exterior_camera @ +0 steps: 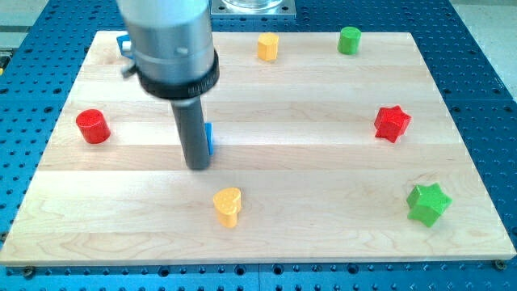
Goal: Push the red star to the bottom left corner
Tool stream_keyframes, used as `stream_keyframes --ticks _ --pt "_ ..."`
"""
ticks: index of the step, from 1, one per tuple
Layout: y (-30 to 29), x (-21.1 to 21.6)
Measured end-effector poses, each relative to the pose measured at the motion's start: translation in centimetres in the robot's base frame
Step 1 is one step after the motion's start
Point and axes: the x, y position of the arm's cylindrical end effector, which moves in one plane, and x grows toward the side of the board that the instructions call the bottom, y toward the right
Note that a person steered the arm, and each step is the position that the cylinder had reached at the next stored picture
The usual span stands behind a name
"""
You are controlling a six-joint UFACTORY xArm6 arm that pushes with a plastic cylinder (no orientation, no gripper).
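1. Red star (392,123) sits at the board's (323,234) right edge, mid-height
2. Green star (427,204) below it; green cylinder (349,40) and yellow block (268,46) along the top
3. Red cylinder (93,126) at left; yellow heart (228,205) bottom centre
4. My tip (198,166) is a plain rod with no jaws, holding nothing, beside a mostly hidden blue block (208,138), far left of the red star

A pale wooden board (323,194) of glued planks lies on a blue desk (485,73) drilled with rows of small holes. Even light falls across both, casting soft shadows.
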Motion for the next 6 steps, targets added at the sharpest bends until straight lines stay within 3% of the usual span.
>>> stream_keyframes --ticks 1,3,4,6 --pt "3.0 2.8" --pt "24.6 -9.2" --pt "34.7 -9.1" --pt "21.9 -4.1"
